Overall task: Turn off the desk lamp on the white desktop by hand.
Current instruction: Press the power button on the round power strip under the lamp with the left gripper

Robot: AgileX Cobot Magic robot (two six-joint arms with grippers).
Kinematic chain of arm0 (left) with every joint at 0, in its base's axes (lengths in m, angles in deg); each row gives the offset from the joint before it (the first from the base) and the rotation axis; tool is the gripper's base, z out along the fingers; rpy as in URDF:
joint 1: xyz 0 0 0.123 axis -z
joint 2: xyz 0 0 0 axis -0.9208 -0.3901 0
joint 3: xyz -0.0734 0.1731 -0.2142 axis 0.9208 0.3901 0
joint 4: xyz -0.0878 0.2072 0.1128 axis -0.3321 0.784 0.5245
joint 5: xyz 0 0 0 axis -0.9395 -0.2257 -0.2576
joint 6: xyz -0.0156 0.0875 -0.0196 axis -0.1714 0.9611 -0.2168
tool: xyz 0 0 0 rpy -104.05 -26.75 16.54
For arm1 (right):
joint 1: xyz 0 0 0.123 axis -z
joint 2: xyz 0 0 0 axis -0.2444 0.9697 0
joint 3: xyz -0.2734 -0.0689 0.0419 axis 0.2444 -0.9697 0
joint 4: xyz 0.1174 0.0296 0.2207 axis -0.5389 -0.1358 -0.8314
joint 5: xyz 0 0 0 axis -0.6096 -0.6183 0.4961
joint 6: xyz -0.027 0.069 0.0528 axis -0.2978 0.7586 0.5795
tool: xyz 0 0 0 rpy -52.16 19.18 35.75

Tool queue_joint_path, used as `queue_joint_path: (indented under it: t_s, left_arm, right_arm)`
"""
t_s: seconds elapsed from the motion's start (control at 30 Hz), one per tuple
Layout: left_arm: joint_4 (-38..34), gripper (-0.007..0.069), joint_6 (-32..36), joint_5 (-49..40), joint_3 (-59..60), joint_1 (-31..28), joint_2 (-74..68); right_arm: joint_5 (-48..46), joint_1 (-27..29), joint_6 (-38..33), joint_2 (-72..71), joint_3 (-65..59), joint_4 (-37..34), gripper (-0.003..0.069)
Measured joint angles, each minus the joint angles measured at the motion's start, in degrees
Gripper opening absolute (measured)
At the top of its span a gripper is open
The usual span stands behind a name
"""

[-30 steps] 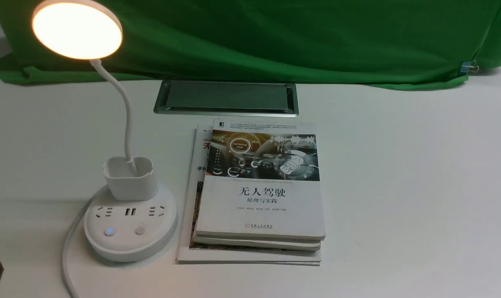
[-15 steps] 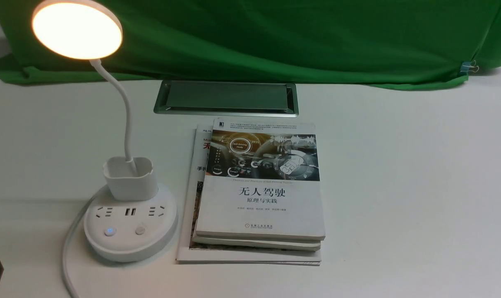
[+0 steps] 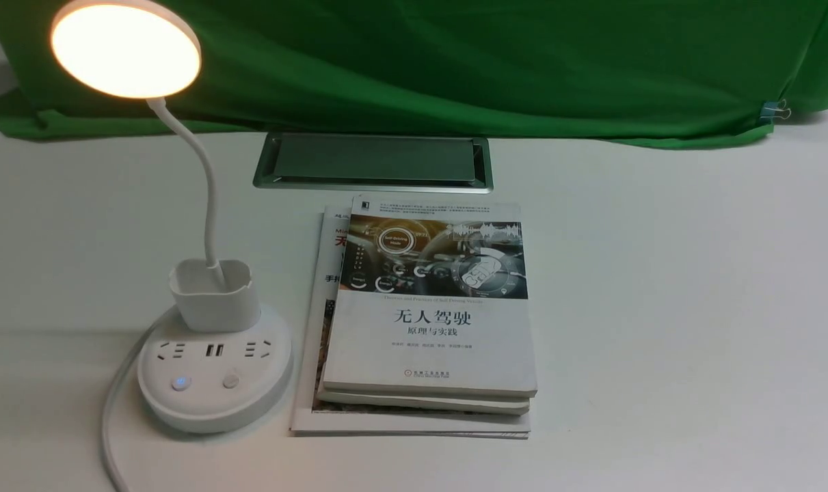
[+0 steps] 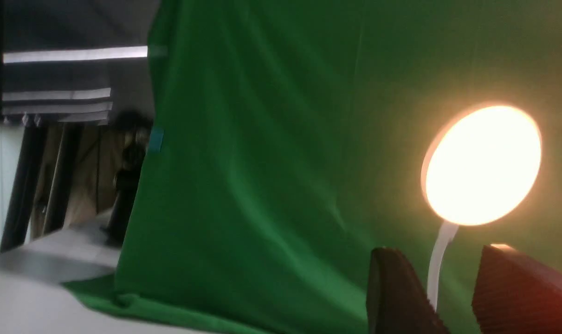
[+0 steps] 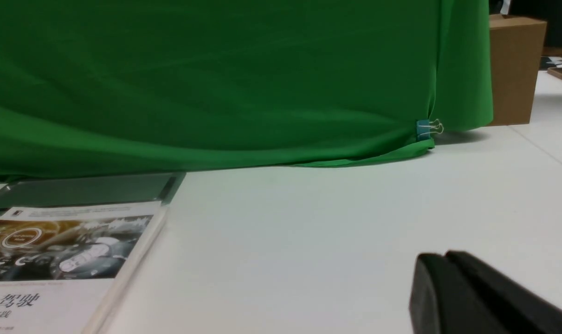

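White disc-headed desk lamp (image 3: pixel 205 369), lit, near the left edge of the white tabletop (image 3: pixel 632 307). Black left pincer (image 4: pixel 427 292): spread, nothing held (advisable: close it, press one button squarely). Black right pincer: shut, nothing held.

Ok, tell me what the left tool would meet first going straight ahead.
Probably the lamp neck, seen between the left tool's open fingers. Depth is unclear, so it might miss that and meet the cloth behind.
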Motion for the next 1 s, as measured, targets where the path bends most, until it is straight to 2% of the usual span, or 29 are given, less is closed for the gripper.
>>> queue_joint_path:
  t_s: [0.1,0.23,0.27,0.37,0.4,0.43,0.6,0.77,0.9,1.0]
  left_arm:
    - [-1.6,0.0237,-0.6,-8.0,-4.2,0.0,-2.2]
    - [-2.5,0.0237,-2.0,-23.8,-17.9,0.0,-11.5]
    - [-2.6,0.0237,-2.0,-24.7,-18.7,0.0,-12.1]
    - [-2.1,0.0237,-2.7,-40.7,-30.9,0.0,-23.9]
    - [-2.0,0.0237,-2.7,-41.4,-31.5,0.0,-24.6]
    - [-0.3,0.0237,-2.5,-46.6,-35.7,0.0,-30.2]
    - [1.6,0.0237,-1.2,-49.0,-40.3,0.0,-39.9]
    - [-5.6,0.0232,5.9,-51.0,-41.7,0.0,-53.5]
    - [-13.6,0.0188,15.0,-55.7,-44.2,0.1,-63.6]
    - [-13.5,0.0148,17.7,-58.8,-45.6,3.5,-70.1]
  right_arm:
    - [0.0,0.0,0.0,0.0,0.0,0.0,0.0036]
    - [0.0,0.0,0.0,0.0,0.0,0.0,0.0036]
    - [0.0,0.0,0.0,0.0,0.0,0.0,0.0036]
    - [0.0,0.0,0.0,0.0,0.0,0.0,0.0036]
    - [0.0,0.0,0.0,0.0,0.0,0.0,0.0036]
    - [0.0,0.0,0.0,0.0,0.0,0.0,0.0036]
    - [0.0,0.0,0.0,0.0,0.0,0.0,0.0036]
    - [0.0,0.0,0.0,0.0,0.0,0.0,0.0036]
    - [0.0,0.0,0.0,0.0,0.0,0.0,0.0036]
    - [0.0,0.0,0.0,0.0,0.0,0.0,0.0036]
